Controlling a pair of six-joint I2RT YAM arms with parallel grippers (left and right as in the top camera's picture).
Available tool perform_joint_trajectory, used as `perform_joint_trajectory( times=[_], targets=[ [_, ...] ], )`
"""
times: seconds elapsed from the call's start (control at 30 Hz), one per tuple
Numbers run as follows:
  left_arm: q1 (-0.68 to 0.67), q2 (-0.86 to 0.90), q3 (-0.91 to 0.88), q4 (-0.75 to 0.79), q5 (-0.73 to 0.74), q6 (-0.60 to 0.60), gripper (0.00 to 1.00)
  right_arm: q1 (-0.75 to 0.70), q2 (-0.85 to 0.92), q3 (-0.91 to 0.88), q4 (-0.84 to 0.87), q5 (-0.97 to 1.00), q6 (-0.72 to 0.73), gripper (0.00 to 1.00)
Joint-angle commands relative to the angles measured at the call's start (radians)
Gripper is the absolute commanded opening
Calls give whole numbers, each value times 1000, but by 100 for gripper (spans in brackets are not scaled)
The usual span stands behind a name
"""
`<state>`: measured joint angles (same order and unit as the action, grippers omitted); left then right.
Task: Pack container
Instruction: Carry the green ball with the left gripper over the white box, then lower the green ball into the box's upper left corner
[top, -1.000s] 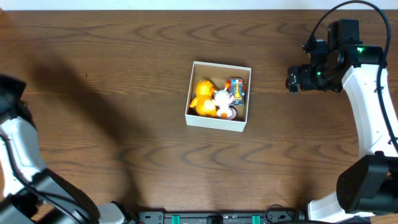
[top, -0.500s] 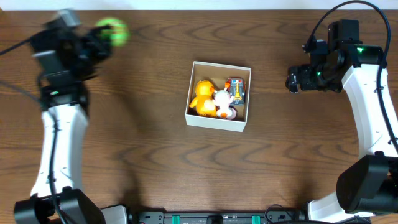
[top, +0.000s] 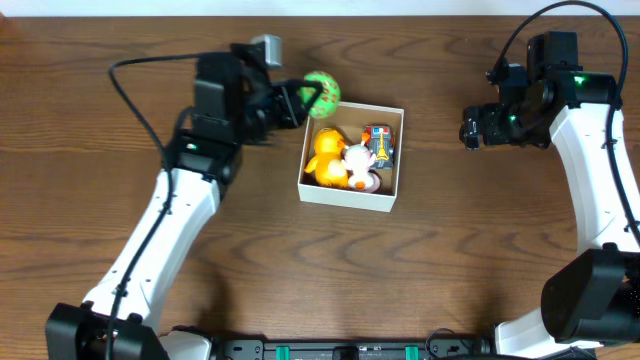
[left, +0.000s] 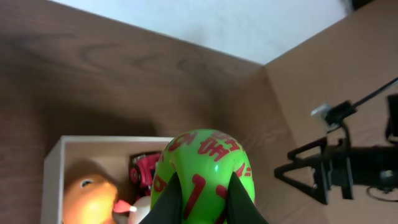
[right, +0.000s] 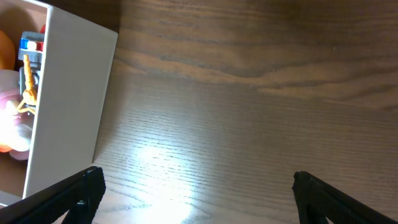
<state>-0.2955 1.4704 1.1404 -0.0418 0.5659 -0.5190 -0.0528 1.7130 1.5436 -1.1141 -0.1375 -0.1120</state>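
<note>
The box (top: 345, 197) sits near the middle of the counter (top: 450, 270), a little toward the right arm, and already holds a yellow duck (top: 325, 155), a white-and-pink toy (top: 360, 166) and a small blue-and-red toy (top: 379, 143). It looks like thin cardboard: probably light, with walls that would flex, and likely to skid on the smooth wood if nudged. If it needed moving, pinching the middle of a side wall seems safest. The left claw (top: 305, 98) is clenched on a green ball (left: 202, 168) with red markings, held over the box's back-left corner. Half a second ago that arm and ball were far off by the counter's left edge, so it has swung across quickly. The right claw (right: 196, 186) is spread wide and holds nothing. It is beside the box's right wall, where it was before, and the toys have not shifted.
</note>
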Motion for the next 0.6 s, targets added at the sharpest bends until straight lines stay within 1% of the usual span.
perform_joint_trajectory(
  times=[0.0,0.23,0.43,0.5,0.57],
  targets=[
    [-60,-6,4,3,-138,45,6,0,-23,13,0,0,14,99],
    [-163,28,4,51,-241,117,6,0,-23,13,-1,0,14,99],
    [-222,68,4,62,-401,295,6,0,-23,13,-1,0,14,99],
    [-230,84,4,66,-449,330,6,0,-23,13,-1,0,14,99],
    [-234,100,4,79,-459,367,6,0,-23,13,0,0,14,99]
  ],
)
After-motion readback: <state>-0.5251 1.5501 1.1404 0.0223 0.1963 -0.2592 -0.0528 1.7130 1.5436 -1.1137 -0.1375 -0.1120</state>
